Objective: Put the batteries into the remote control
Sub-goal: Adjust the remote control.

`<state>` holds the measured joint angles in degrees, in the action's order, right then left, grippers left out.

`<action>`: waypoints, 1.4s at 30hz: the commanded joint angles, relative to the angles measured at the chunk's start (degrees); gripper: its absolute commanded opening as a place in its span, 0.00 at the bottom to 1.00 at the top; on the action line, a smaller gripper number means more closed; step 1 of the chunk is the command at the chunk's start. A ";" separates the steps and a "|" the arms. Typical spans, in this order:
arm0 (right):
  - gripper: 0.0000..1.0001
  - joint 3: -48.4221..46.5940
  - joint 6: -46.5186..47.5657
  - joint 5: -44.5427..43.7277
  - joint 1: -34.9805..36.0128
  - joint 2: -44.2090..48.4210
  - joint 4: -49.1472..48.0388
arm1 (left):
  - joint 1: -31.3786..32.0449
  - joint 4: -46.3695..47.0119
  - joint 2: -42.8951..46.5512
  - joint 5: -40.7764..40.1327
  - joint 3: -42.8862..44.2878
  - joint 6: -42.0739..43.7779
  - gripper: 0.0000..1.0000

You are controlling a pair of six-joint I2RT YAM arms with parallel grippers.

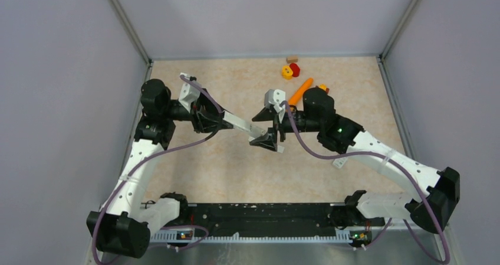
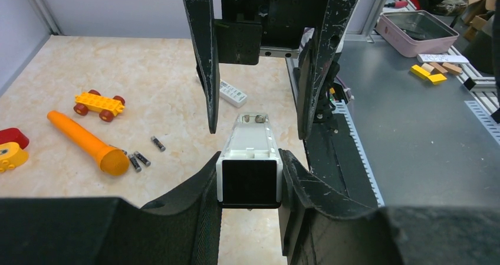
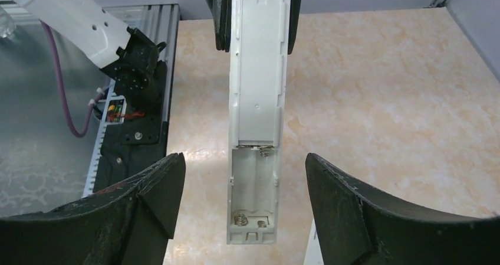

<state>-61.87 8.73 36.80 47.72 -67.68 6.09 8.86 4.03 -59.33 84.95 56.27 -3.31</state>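
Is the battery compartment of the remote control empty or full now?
Empty. The right wrist view shows the remote control with its compartment open: bare springs, no cells. The batteries lie on the table.

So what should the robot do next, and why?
Probably close the right pincer and take over the remote. It is open and empty around the remote, which the left pincer grips. The bay is empty, and the batteries lie on the table by the carrot.
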 commanded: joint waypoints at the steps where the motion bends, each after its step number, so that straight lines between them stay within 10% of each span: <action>1: 0.71 0.10 4.89 2.50 0.86 -0.07 -2.39 | 0.28 -0.34 1.97 2.79 1.63 0.41 0.06; 6: 0.44 -0.44 4.83 3.20 0.99 -0.65 -3.52 | 0.37 -3.71 3.33 3.49 1.65 7.03 0.10; 14: 0.57 -1.84 5.06 3.17 1.81 -2.01 -1.43 | 0.37 -5.63 5.08 2.43 1.73 8.98 0.10; 20: 0.36 -2.13 4.52 1.92 2.13 -2.05 -1.82 | 0.44 -5.63 5.19 2.33 2.10 10.64 0.15; 24: 0.09 -2.11 2.37 -1.59 2.17 -1.14 -4.80 | 0.62 -5.51 5.32 -0.92 2.63 9.55 0.54; 28: 0.02 -0.82 -4.51 -19.69 2.15 0.41 -11.04 | 0.72 5.17 6.69 -15.98 -0.68 -2.35 0.98; 34: 0.01 1.75 -9.12 -33.98 2.15 3.00 -16.38 | 0.46 13.32 11.06 -49.99 -6.44 -22.11 0.99; 42: 0.00 2.51 -14.19 -44.75 2.64 2.73 -18.92 | 0.94 22.57 7.21 -47.30 -7.72 -44.92 0.99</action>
<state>-59.61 -2.00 -0.32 49.74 -65.78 -7.64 9.39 15.00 -50.22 39.11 49.98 -30.59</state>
